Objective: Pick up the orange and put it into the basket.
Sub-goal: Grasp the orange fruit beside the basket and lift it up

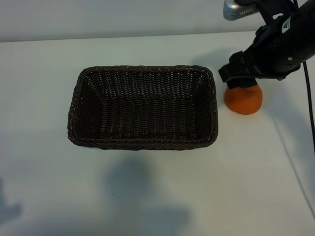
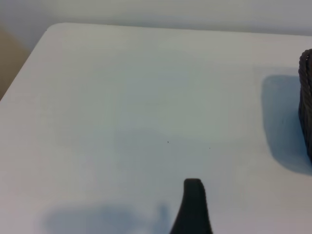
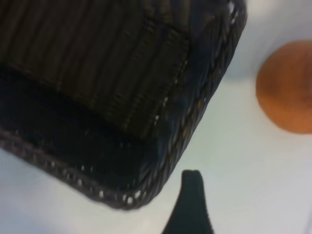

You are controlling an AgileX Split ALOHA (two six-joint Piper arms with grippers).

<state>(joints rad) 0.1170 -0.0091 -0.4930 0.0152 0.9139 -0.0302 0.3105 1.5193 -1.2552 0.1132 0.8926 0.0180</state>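
The orange (image 1: 243, 101) rests on the white table just right of the basket (image 1: 74, 108), a dark-brown woven one that holds nothing. My right gripper (image 1: 241, 78) hangs directly over the orange's far side and hides its top. In the right wrist view the orange (image 3: 287, 87) lies off to one side of the single visible finger (image 3: 192, 204), beyond the basket's corner (image 3: 195, 122). Nothing is between the jaws, which stand open. The left arm is outside the exterior view; one of its fingers (image 2: 193, 204) hovers over bare table, jaws open and holding nothing.
The basket's wall (image 2: 306, 102) shows at the edge of the left wrist view, away from that finger. White tabletop (image 1: 157, 196) stretches in front of the basket, crossed by arm shadows. A black cable (image 1: 309, 113) runs down the right side.
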